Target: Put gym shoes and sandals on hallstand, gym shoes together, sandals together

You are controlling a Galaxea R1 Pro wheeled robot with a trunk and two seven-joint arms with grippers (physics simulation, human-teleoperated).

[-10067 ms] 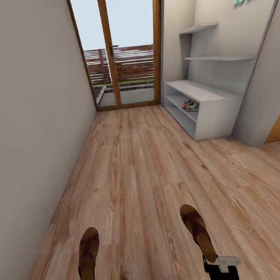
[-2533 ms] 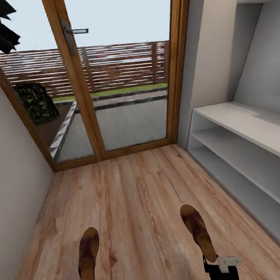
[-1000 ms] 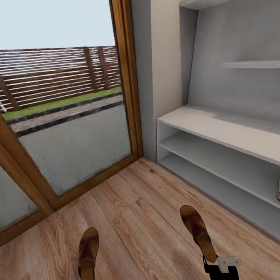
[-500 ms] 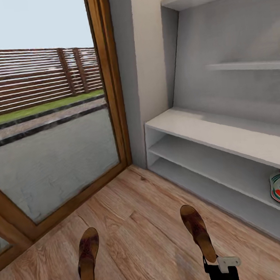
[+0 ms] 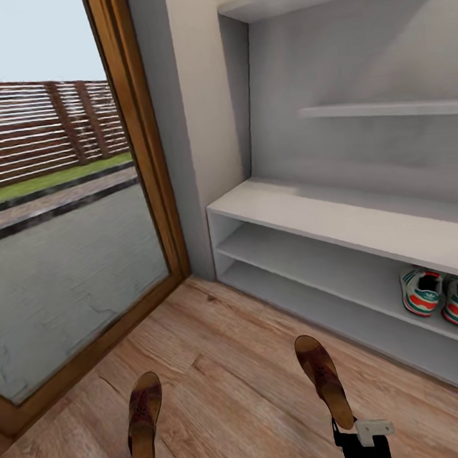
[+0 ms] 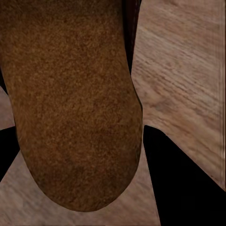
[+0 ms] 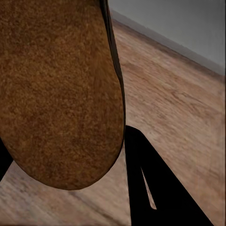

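Gym shoes (image 5: 442, 297) fill the hallstand's (image 5: 340, 222) right; its left tiers lie open.

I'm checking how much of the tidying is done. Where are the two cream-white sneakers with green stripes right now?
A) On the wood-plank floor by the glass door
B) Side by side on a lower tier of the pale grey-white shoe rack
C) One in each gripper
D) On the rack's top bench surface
B: the two cream-white sneakers sit next to each other on an open tier under the bench top of the pale grey-white shoe rack.
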